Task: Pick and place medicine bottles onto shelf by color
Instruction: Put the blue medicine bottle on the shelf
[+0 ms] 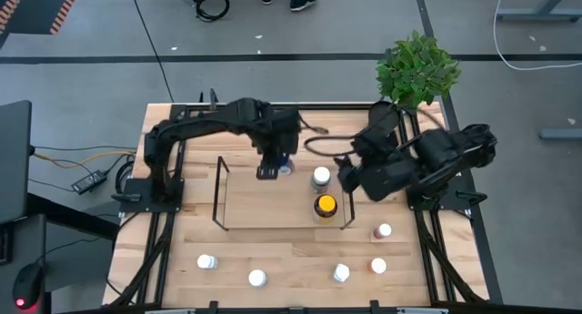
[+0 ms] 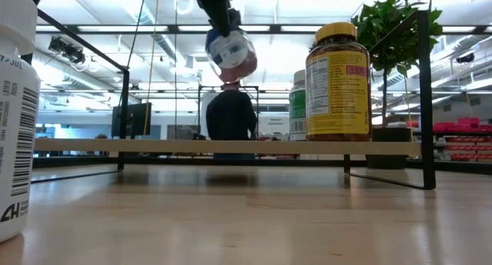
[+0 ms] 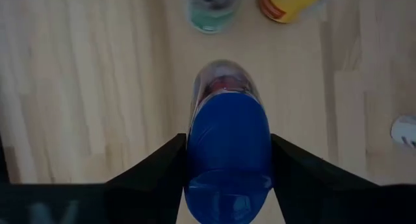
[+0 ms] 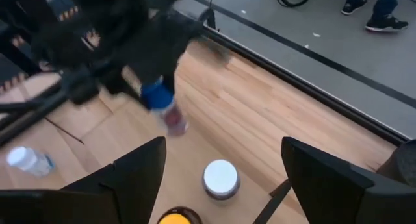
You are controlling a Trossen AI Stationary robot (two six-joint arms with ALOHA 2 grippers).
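My left gripper (image 1: 273, 165) is shut on the blue-capped bottle (image 2: 229, 54), which has a clear body and a red label, above the shelf's wooden board (image 2: 231, 147). The shelf (image 1: 221, 194) stands mid-table. The amber bottle with the yellow cap (image 1: 325, 206) and a white-capped, green-labelled bottle (image 1: 321, 176) stand upright on the shelf's right part. My right gripper (image 1: 348, 176) is open and empty beside them, held high to the right of the white cap (image 4: 221, 178). Several white-capped bottles stand on the near table (image 1: 257, 278). My left gripper pinches the bottle's blue cap (image 3: 227, 143) between its two fingers (image 3: 162, 167), one on each side. The fingers come from above, pointing down. The bottle hangs below them, tilted, body down, clear of the shelf board.
A potted plant (image 1: 417, 68) stands at the far right corner. Loose bottles stand at the near left (image 1: 207, 261) and near right (image 1: 378, 266), one by the shelf's right end (image 1: 384, 230). A white bottle (image 2: 15, 134) looms close in the low view. A person stands beyond the table (image 2: 231, 115).
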